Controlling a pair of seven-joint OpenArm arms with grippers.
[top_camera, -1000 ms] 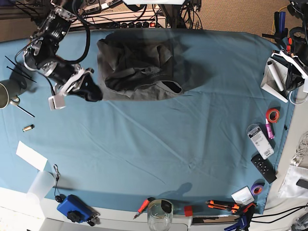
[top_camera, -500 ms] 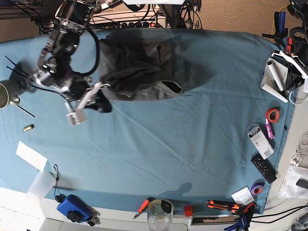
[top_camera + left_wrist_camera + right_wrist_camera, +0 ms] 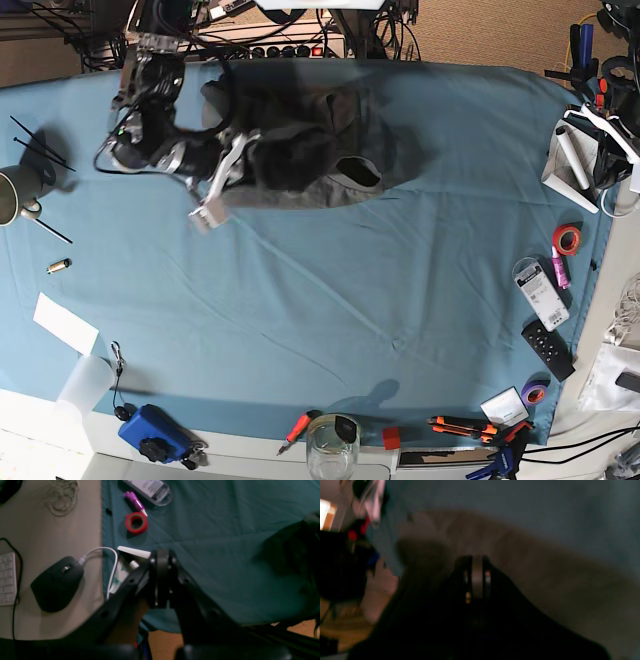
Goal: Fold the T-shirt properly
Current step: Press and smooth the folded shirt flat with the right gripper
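Note:
The dark grey T-shirt point(image 3: 335, 115) lies crumpled at the back middle of the teal table cloth point(image 3: 320, 300). My right gripper point(image 3: 282, 165) reaches in from the left and is in the air above the shirt's lower left part. In the blurred right wrist view that gripper point(image 3: 476, 560) has its jaws together over grey fabric point(image 3: 545, 585); whether cloth is pinched between them cannot be made out. My left gripper point(image 3: 162, 553) is shut and empty above the table's right edge, partly in the base view. A dark shape point(image 3: 292, 555) at the right of the left wrist view looks like the shirt.
A mug point(image 3: 15, 195) and thin black sticks point(image 3: 40, 150) lie at the left edge. Red tape point(image 3: 567, 238), a remote point(image 3: 547, 350) and a white stand point(image 3: 575, 160) line the right edge. A glass jar point(image 3: 332, 445) and tools sit at the front. A black mouse point(image 3: 56, 582) lies off the cloth.
My right arm has swung from left of the shirt in over its lower left part and its jaws have closed. The shirt's left side lies where it was.

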